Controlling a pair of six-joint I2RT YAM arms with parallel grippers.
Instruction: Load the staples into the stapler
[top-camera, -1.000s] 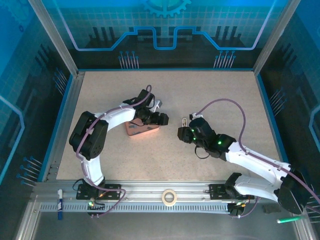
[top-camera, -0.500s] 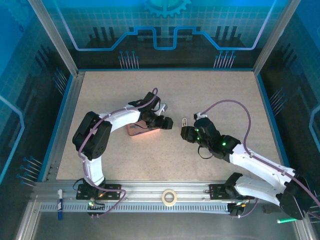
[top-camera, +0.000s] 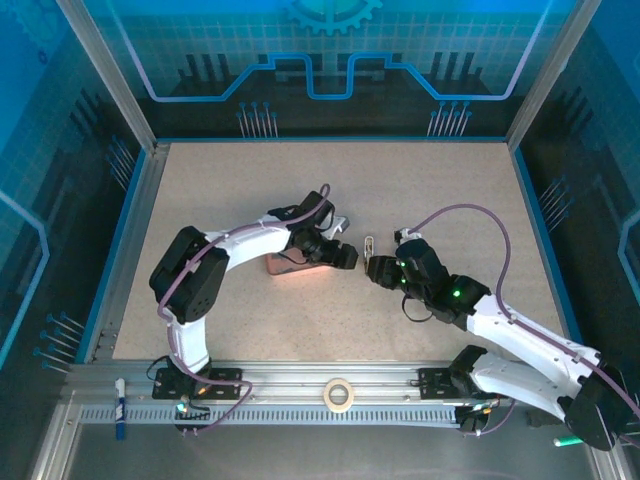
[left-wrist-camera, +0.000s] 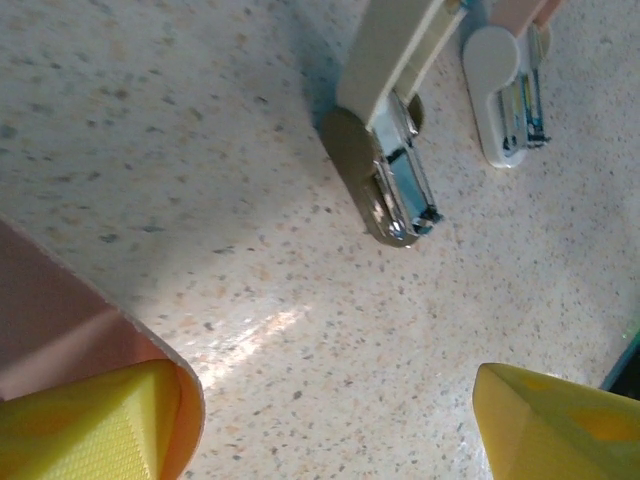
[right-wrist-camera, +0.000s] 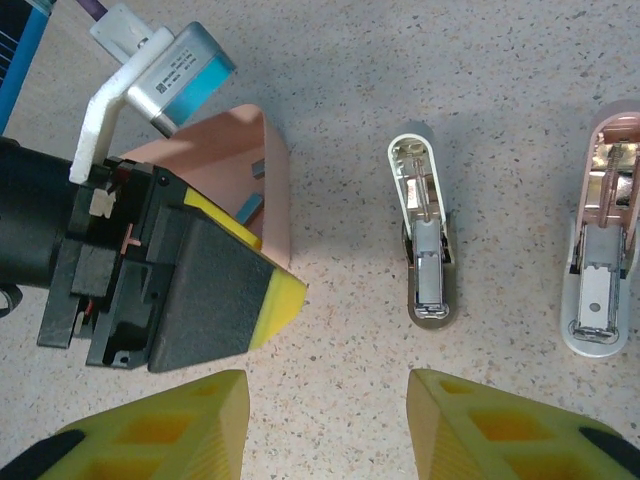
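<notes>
**Both grippers open beside the pink tray and two opened staplers**

In the top view, the left arm (top-camera: 240, 238) is seen bent across the table (top-camera: 450, 190) toward its centre. The pink tray (top-camera: 285, 267) lies under the wrist of that arm, a little left of centre. The left gripper (top-camera: 346, 257) is placed just right of the tray. In the left wrist view its yellow fingertips (left-wrist-camera: 90, 420) are spread wide apart and nothing is held between them. One fingertip overlaps the tray's rounded rim, and contact there cannot be judged.

The staples (right-wrist-camera: 262, 166) are shown in the right wrist view as small grey strips lying inside the pink tray. They are partly hidden by the black body of the left gripper.

Beside the tray, two staplers are laid side by side on the bare table. Both are swung open, so that their metal channels are exposed. The cream stapler (right-wrist-camera: 428, 250) lies closer to the tray, and the pink stapler (right-wrist-camera: 600, 260) lies beyond it, apart from it.

The right gripper (top-camera: 373, 268) is positioned just right of the left gripper, close to it but not touching. In the right wrist view its yellow fingertips (right-wrist-camera: 150, 430) are likewise spread apart and empty. They are held over the table, just short of the cream stapler.
</notes>
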